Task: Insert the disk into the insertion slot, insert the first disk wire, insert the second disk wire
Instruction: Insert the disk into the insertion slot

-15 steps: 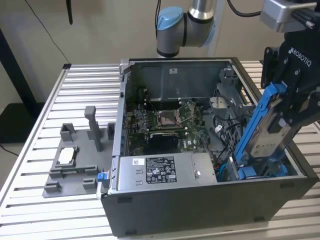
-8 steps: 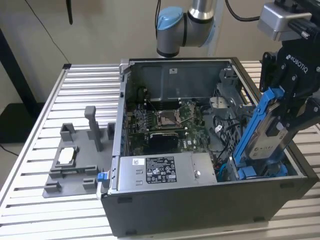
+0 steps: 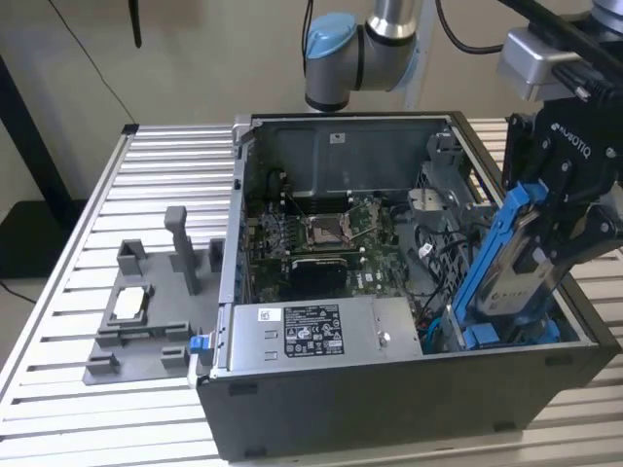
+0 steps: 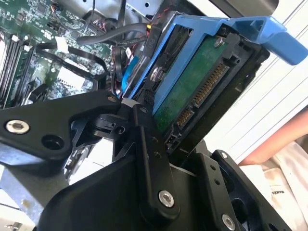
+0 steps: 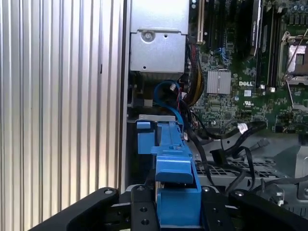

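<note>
Gripper (image 3: 550, 243): we see its fingers pressed onto the disk (image 3: 501, 282), pinching it.
Disk: tilted, top end above the case (image 3: 409, 409) rim, bottom end down at the slot (image 3: 482, 336).
Slot: in the case's corner, on the exterior view's right, beside the power supply (image 3: 311, 331).

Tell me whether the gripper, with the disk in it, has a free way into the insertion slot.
Probably yes. The gripper is shut on the disk, tilted with its lower end at the insertion slot. The black cables lie beside the bay, not across it, as far as shows.
</note>
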